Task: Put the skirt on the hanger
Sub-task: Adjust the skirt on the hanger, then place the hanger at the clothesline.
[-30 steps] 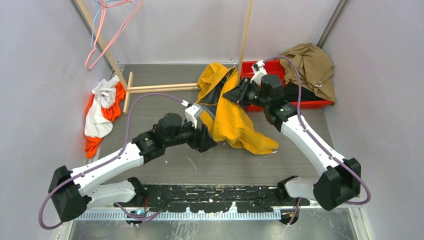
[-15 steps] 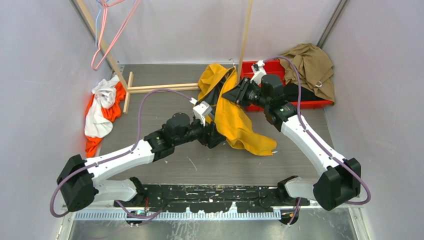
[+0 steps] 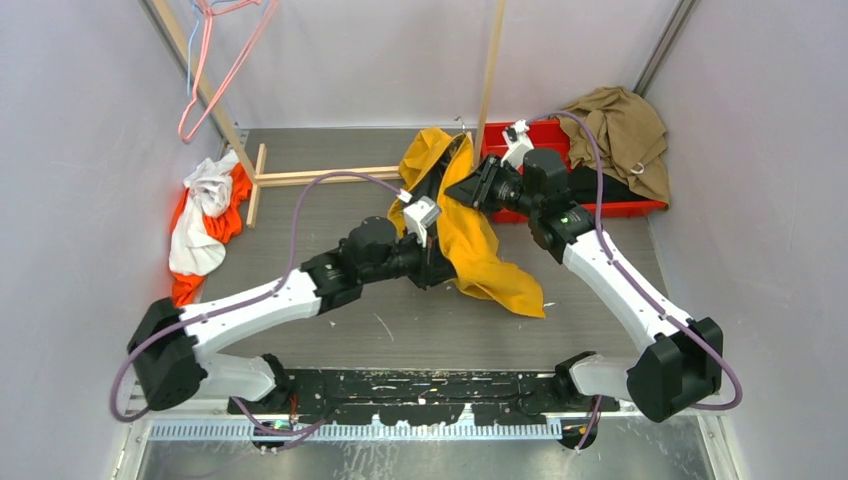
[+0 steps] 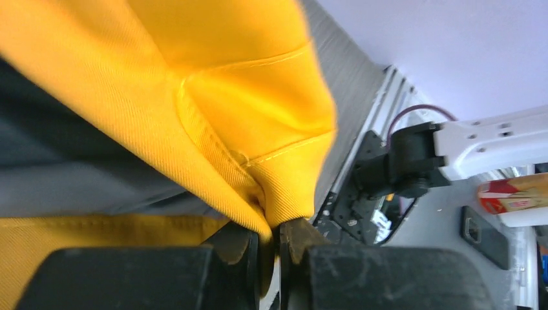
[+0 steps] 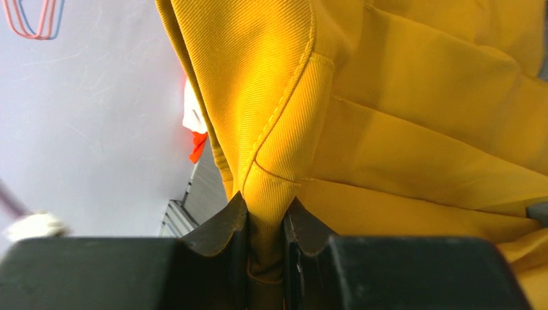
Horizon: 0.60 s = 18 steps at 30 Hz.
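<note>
- The yellow fabric skirt (image 3: 470, 235) is at the centre of the top view. Its upper part is lifted off the grey bench (image 3: 400, 330), and its lower part trails down to the right onto the surface.
- A dark inner lining shows in the opening of the skirt, near its top.
- The left gripper (image 4: 270, 242) is pinching a yellow fold. In its wrist view the two black fingers are pressed close together with a hemmed corner of the cloth caught between them.
- The right gripper (image 5: 266, 226) is also nipped onto the skirt — a stitched seam runs down into the narrow gap between its fingers.
- From above, the left gripper holds the skirt's left edge at mid-frame, and the right gripper holds it higher up, just right of centre.
- Pink and blue wire hangers (image 3: 215, 60) hang at the upper left of the frame on a slanted wooden rail, well apart from the skirt.
- A light wooden rack frame (image 3: 320, 176) lies across the bench, left of the skirt.
- An orange and white garment (image 3: 205, 225) lies bunched at the left edge.
- A red plastic bin (image 3: 600, 208) sits at the upper right, behind the right arm. A tan cloth (image 3: 620, 125) is draped over its far corner.
</note>
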Tool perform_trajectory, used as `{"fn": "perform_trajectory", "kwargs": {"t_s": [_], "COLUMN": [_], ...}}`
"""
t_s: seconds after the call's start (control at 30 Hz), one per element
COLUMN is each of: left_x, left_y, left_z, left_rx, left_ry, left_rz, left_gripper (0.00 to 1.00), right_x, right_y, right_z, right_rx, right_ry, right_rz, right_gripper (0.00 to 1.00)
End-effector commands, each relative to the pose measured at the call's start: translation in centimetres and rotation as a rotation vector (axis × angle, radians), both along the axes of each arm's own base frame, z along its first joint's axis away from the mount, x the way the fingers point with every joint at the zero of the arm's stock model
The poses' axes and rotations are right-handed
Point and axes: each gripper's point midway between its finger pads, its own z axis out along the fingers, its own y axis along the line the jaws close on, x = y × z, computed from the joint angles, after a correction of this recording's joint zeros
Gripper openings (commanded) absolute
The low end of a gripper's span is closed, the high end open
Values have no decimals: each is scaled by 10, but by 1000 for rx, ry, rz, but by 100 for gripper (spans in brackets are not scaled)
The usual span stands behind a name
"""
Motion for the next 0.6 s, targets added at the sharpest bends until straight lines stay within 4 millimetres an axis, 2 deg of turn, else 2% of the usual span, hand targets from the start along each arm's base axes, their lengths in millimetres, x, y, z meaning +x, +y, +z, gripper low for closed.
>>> {"fn": "perform_trajectory", "kwargs": {"t_s": [0.0,0.13,0.23,0.3,0.37,0.57], "left_x": [-23,-13,17,45,59,79], "left_y": [29,56,79,92,93,103], "left_z": [98,123,125,114,100,49], "left_rx": [-100,-88,-73,-73,-55,33], "left_ry": [-56,-48,-20,43,87,158], "left_rz": [-3,80,188,227,234,323], "left_gripper": [7,7,6,5,4,3], "right_x": [-2,-9,-23,-33,-37,-47], "right_y": [-13,-13,-8,-6,-9,-12], "right_z": [66,66,71,77,85,117], "right_rx": [-17,-45,-43,-34,-30,3], "right_ry": [-268,-295,-316,-326,-337,-377], "right_rz": [-24,-2,45,73,66,67], "right_gripper": [1,1,1,1,1,1]}}
